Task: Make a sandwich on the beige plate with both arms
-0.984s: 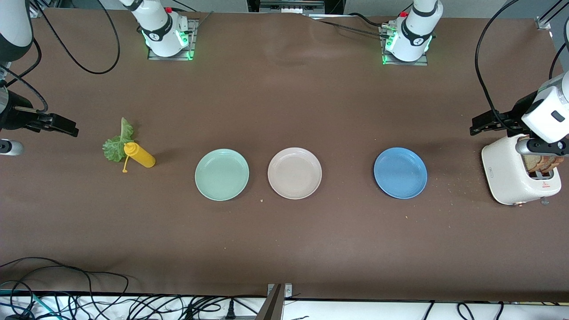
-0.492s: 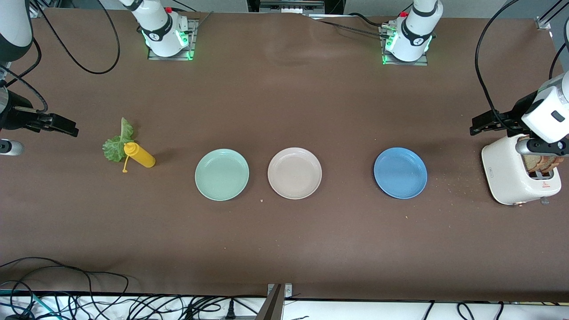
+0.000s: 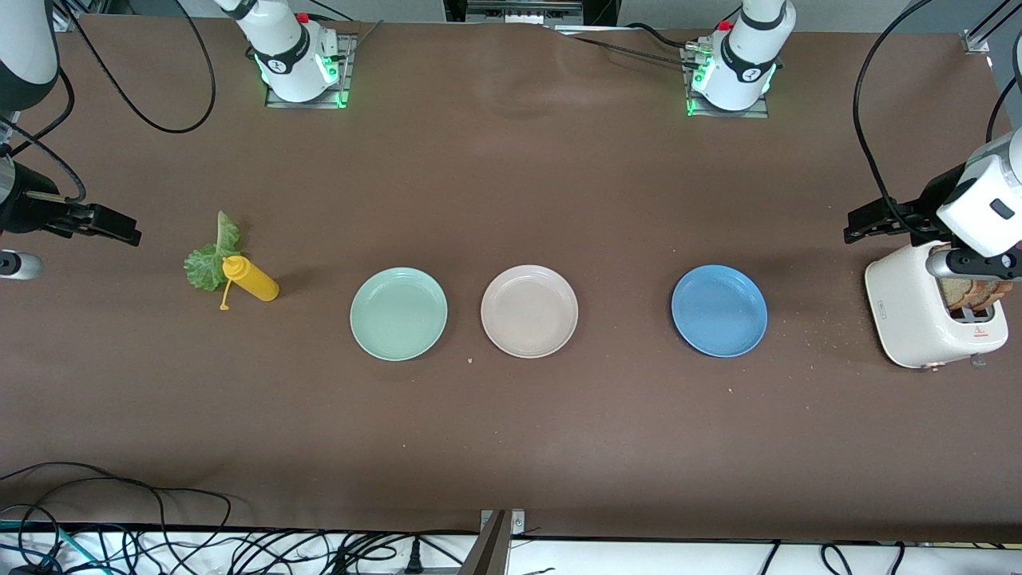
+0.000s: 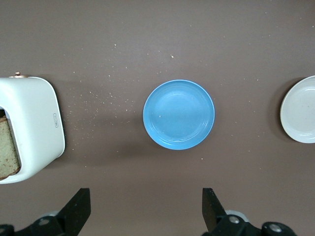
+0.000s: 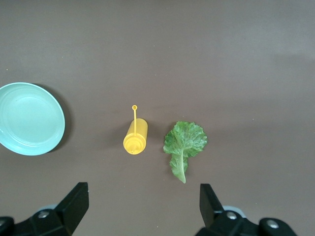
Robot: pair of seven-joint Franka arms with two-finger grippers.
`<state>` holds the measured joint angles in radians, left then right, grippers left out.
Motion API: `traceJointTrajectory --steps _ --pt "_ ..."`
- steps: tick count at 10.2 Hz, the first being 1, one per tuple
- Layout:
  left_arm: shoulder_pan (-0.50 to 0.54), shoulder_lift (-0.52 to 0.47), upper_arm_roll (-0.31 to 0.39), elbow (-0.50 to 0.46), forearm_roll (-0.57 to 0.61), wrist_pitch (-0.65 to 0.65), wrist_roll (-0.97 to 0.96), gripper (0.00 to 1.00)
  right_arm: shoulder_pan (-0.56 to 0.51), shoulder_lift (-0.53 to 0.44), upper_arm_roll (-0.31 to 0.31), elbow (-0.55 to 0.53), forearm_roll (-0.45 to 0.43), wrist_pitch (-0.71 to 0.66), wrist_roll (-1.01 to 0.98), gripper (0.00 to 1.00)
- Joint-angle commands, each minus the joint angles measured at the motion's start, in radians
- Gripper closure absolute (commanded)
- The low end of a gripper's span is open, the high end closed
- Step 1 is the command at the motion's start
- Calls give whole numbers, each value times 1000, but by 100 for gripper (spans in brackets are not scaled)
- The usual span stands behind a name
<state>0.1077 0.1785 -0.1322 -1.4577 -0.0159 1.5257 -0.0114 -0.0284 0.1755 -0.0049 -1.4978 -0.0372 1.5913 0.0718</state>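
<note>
Beige plate (image 3: 528, 311) sits empty at mid-bench. Bread slices (image 3: 974, 294) stand in the toaster (image 3: 918, 315) at the left arm's edge; lettuce leaf (image 5: 184, 145) lies near the right arm's edge. Left gripper (image 4: 145, 209) and right gripper (image 5: 142, 206): jaws spread, empty.

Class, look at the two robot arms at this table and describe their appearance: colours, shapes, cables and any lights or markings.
Both arms are white with black joint bands. The right arm's base and the left arm's base sit on metal plates and glow green, each with a small red part. Black cables loop from them. The left claw and right claw have two black, wedge-shaped fingers.
</note>
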Motion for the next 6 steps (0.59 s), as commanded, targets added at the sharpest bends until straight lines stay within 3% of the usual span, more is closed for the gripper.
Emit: traceJointTrajectory --steps 1,6 --pt "9 -5 -4 10 -9 -19 21 0 -13 5 11 14 7 -8 -1 0" --pt "9 -5 -4 10 -9 -21 21 0 -13 5 11 14 8 -11 6 0"
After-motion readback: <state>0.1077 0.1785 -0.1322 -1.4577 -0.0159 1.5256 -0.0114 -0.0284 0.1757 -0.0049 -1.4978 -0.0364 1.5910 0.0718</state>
